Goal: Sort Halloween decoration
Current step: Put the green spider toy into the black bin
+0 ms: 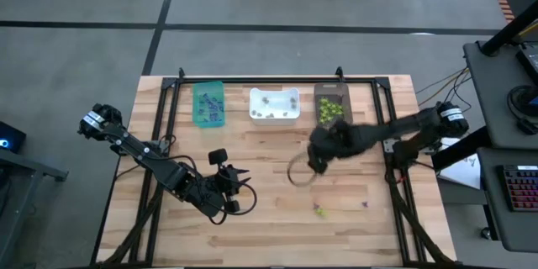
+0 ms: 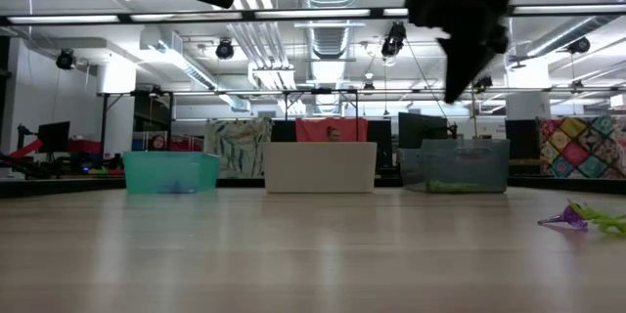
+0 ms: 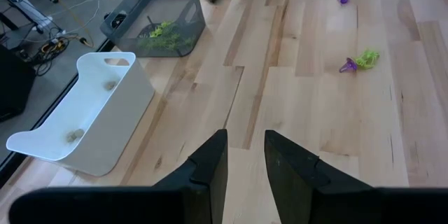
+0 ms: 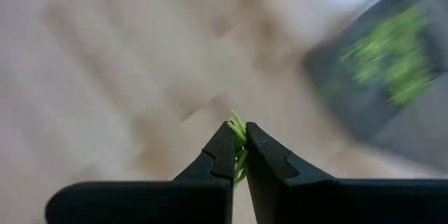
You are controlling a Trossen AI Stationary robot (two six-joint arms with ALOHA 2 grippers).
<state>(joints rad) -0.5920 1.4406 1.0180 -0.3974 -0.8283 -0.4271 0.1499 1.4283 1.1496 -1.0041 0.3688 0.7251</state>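
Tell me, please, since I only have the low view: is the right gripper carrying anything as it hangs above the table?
Observer: Yes, the right gripper is shut on a lime-green trinket.
Operator: Thank you. Where is it heading?
Observer: I can't say for sure, but from above it sits near the dark brown bin, which holds other green pieces.
Operator: And the left arm?
Observer: The left gripper waits high over bare wood with nothing between its parted fingers.
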